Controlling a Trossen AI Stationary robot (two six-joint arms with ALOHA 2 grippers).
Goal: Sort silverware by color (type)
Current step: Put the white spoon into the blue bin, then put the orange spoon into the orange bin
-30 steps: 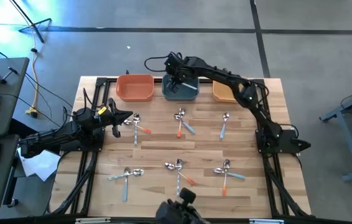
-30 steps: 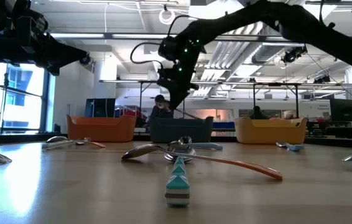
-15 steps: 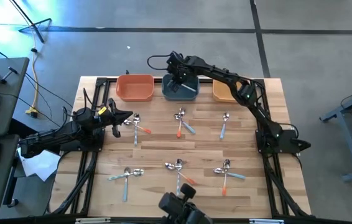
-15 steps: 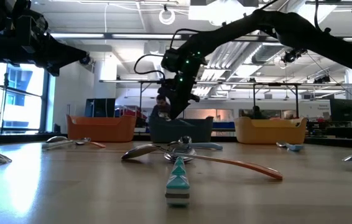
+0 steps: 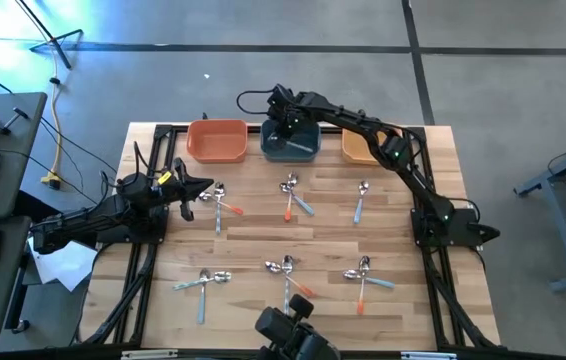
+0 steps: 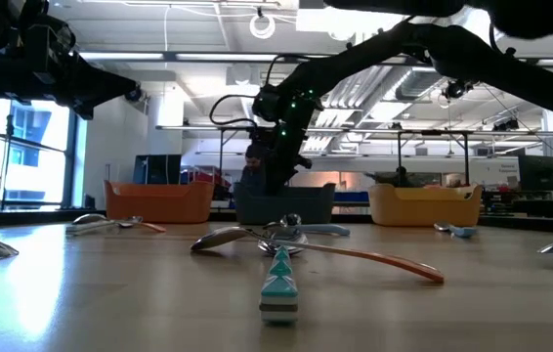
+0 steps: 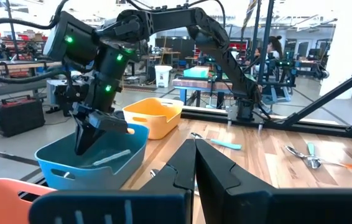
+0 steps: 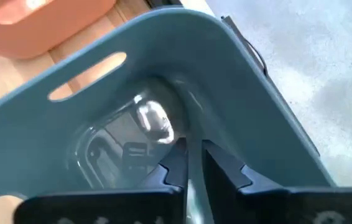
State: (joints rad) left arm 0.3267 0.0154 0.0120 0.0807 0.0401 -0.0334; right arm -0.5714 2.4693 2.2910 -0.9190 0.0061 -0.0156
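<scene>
Overhead: right gripper (image 5: 285, 128) reaches into the teal bowl (image 5: 290, 152) at 12 o'clock on the table (image 5: 253, 230), between the orange bowl (image 5: 217, 141) and yellow bowl (image 5: 359, 148). Left gripper (image 5: 201, 187) waits at 9 o'clock beside a spoon cluster (image 5: 220, 200). Five more clusters of silverware (image 5: 288, 268) lie spread across the table, so by this count sorting has barely begun.

Low view: right gripper (image 6: 269, 171) hangs just above the teal bowl (image 6: 284, 205); a teal-and-white utensil handle (image 6: 306, 244) lies nearest the camera.

Left wrist view: left fingers (image 7: 182, 171) pressed together, holding nothing. A light-handled utensil (image 7: 111, 157) rests inside the teal bowl (image 7: 92, 163).

Right wrist view: right fingers (image 8: 176, 165) stand a narrow gap apart over the bowl floor; a shiny spoon head (image 8: 152, 118) lies beyond them, seemingly released.
</scene>
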